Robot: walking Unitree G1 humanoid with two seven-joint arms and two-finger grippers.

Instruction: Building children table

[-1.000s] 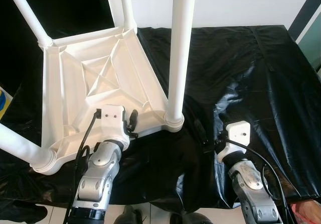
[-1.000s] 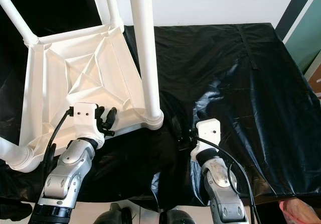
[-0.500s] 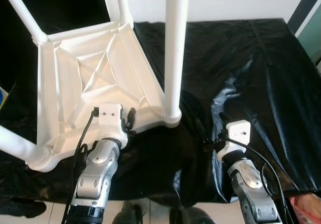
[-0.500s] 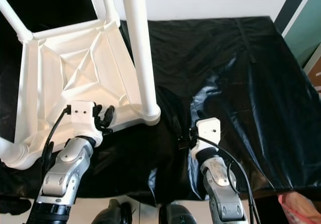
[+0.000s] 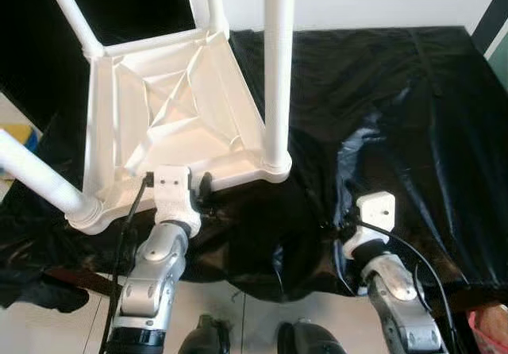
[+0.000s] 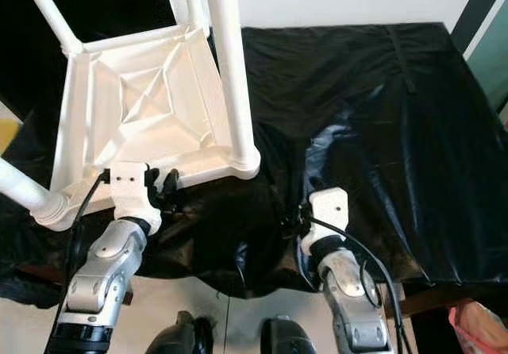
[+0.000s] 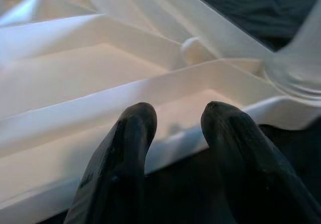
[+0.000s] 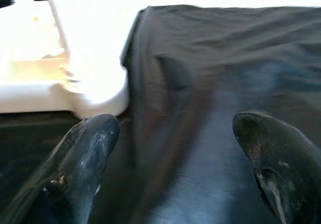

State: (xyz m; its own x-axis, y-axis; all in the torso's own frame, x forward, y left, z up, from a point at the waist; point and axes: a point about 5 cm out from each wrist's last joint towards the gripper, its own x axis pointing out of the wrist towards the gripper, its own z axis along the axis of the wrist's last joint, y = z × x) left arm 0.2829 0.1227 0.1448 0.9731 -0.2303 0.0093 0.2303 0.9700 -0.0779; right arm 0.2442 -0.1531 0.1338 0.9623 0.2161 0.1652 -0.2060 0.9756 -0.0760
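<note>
The white plastic children's table (image 5: 171,116) lies upside down on the left half of my counter (image 5: 444,235), which is draped in wrinkled black plastic sheeting (image 5: 397,108). Its ribbed underside faces up and its round white legs (image 5: 277,68) stand upward; the tops of the legs are cut off by the frame. One corner socket with its leg sits near the counter's front left edge, over the black sheeting.

To the right of the table the sheeting lies open right up to the far wall and the counter's right edge. Loose sheeting sags over the near edge between my arms.

My left end effector (image 7: 175,128) sits at the table's near rim, just left of the nearest upright leg. In the left wrist view its fingers (image 7: 133,133) stand slightly apart with the rim's edge showing between them; they grasp nothing, and whether the tips touch the plastic is unclear. The forearm rises steeply from below, wrist bent forward.

My right end effector (image 8: 175,133) hovers low over the bare sheeting, well apart from the table, fingers (image 8: 93,138) spread wide and released. That view is blurred.
</note>
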